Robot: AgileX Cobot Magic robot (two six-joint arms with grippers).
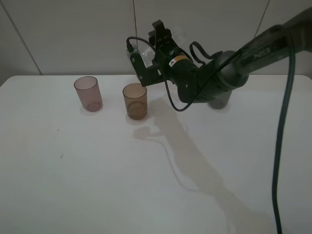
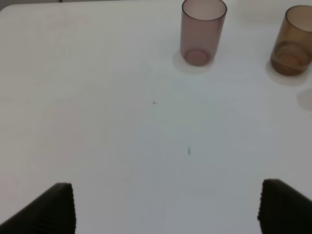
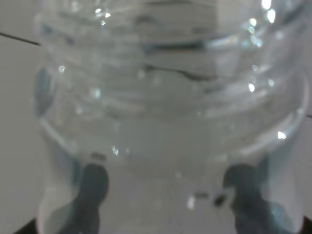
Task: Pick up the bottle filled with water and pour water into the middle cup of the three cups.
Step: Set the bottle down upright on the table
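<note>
My right claw (image 1: 145, 72) is closed tight on the bottle (image 3: 165, 112). The brown cup (image 1: 135, 101) sits just under the claw. I should tip it slowly, right over the cup, so nothing spills.

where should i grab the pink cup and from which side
Grip the pink cup around the middle of its straight wall, probably coming in level from its left or front: it stands upright, handleless, and the amber cup stands on its right.
</note>
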